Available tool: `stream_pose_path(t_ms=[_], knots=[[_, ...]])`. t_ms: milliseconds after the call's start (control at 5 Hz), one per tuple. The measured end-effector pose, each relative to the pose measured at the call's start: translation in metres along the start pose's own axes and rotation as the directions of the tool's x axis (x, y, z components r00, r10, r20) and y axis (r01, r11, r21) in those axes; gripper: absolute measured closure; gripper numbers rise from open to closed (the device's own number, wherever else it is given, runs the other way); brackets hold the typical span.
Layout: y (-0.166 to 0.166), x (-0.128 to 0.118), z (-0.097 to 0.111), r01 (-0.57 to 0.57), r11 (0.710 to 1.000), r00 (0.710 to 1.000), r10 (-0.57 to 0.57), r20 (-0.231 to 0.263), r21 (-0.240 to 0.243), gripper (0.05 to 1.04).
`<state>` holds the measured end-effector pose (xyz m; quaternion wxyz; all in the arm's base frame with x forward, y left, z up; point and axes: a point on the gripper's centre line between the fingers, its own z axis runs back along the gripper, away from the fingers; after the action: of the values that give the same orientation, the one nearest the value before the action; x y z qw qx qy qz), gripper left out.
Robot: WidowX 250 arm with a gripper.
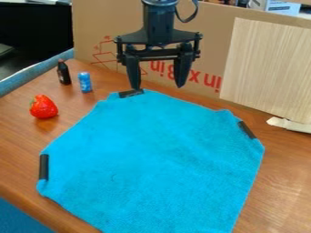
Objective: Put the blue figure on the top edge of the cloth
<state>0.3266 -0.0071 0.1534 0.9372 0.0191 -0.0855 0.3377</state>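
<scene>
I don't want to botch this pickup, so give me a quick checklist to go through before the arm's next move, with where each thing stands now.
1. Gripper open and empty: ok, fingers apart with nothing between them.
2. Blue figure upright: ok, it stands on the table beyond the cloth's upper left side.
3. Gripper lined up over the figure: not ok, it hangs by the top edge of the cloth.
4. Fingertips clear of the black strip at that edge: cannot tell, one ends right by it in the picture.
5. Figure apart from the dark bottle: ok, but a wide-open approach might nudge the bottle.
</scene>
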Motion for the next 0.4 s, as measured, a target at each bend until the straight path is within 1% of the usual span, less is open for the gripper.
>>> stream_pose_path(t_ms=[200,400], knots=[[0.0,-0.001,-0.011,0.002,1.0,1.0,-0.001,-0.024,0.021,0.084],[0.012,0.016,-0.029,-0.048,0.998,0.998,0.049,-0.03,0.04,0.084]])
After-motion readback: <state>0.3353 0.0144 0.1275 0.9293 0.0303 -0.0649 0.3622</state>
